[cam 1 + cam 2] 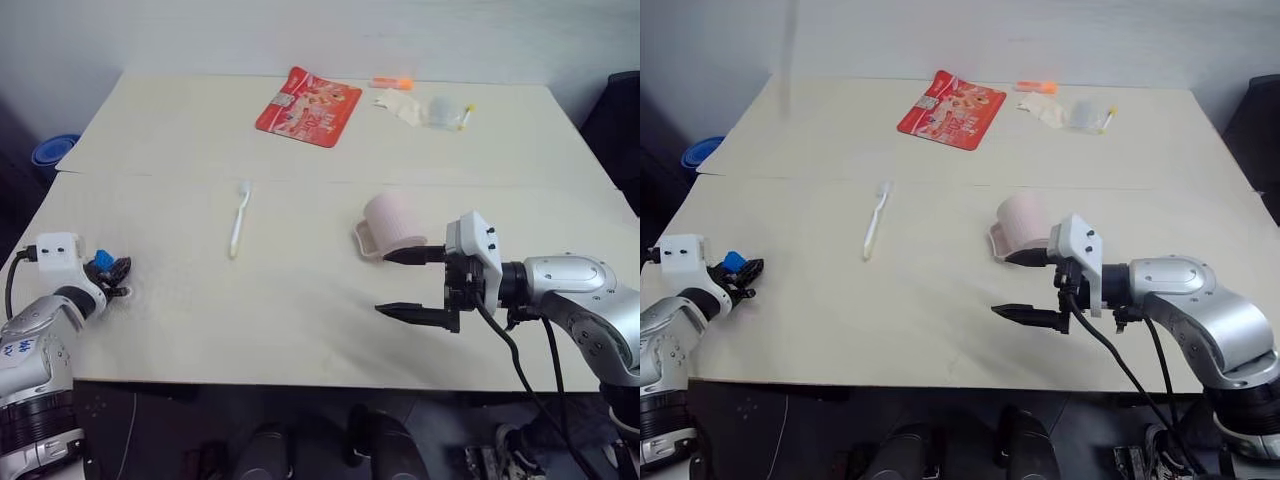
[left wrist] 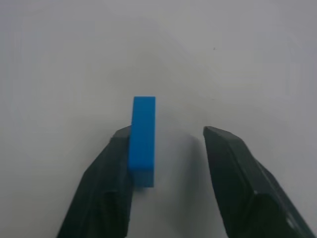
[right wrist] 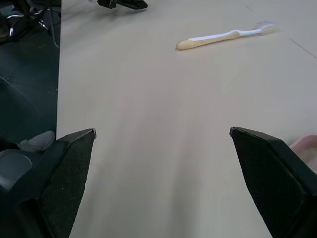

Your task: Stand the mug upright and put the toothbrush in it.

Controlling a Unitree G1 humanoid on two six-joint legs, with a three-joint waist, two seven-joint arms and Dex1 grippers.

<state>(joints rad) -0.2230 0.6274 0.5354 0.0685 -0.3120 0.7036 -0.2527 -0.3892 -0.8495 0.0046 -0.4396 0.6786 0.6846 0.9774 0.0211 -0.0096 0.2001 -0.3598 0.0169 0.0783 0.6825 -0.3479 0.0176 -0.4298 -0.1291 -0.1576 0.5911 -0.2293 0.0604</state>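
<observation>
The pale pink mug point(image 1: 393, 222) lies on the table right of centre, its handle toward the near left and its opening hidden. My right gripper point(image 1: 402, 284) is open just in front of it, one finger point(image 1: 408, 255) close to the mug's near side and nothing between the fingers. In the right wrist view a pink edge of the mug point(image 3: 304, 146) shows beside one fingertip. The white toothbrush point(image 1: 239, 220) lies flat left of the mug, apart from both grippers. My left gripper point(image 1: 115, 272) hovers at the table's near left edge, partly open, with a small blue block between its fingers, against one of them.
A red packet point(image 1: 308, 105), an orange marker point(image 1: 392, 83) and a clear plastic wrapper point(image 1: 425, 108) lie at the far side of the table point(image 1: 300, 330). A blue bowl point(image 1: 55, 150) sits beyond the table's left edge. A seam crosses the tabletop behind the toothbrush.
</observation>
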